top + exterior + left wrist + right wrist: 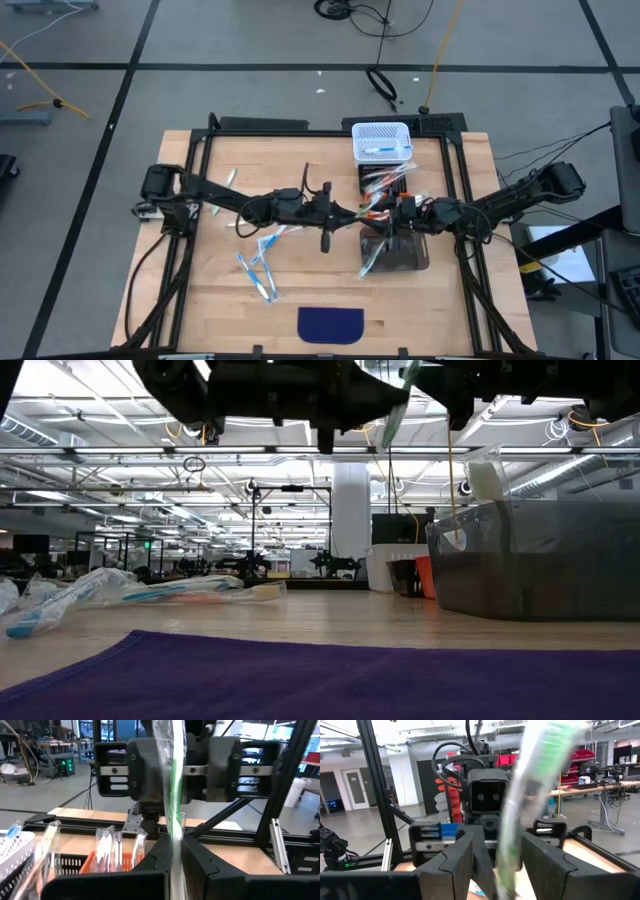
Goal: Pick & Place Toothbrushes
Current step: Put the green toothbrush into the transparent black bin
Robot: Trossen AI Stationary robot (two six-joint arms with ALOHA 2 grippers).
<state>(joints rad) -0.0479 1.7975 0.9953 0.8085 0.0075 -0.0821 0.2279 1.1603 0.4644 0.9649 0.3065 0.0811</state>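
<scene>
A green toothbrush (174, 790) in a clear wrapper stands upright above the table's middle, with my left gripper (175, 857) shut on it. My left gripper (350, 212) reaches in from the table's left. My right gripper (384, 214) faces it from the right, open. In the right wrist view its fingers (455, 862) stand on either side of the same toothbrush (520, 810); whether they touch it I cannot tell. Several more wrapped toothbrushes (260, 268) lie flat on the wood at the left front (130, 592). My left gripper pinches the wrapped toothbrush between its two fingers, low on its length (176, 847). The fingers come level from the table's left and lie across it. The toothbrush stands nearly upright, lifted clear of the table, with most of it rising above the fingers.
A white basket (382, 140) with a toothbrush stands at the far side. In front of it a dark bin (386, 182) holds several wrapped brushes. A clear bin (395, 252) stands under my right gripper (540, 560). A purple cloth (331, 323) lies at the near edge.
</scene>
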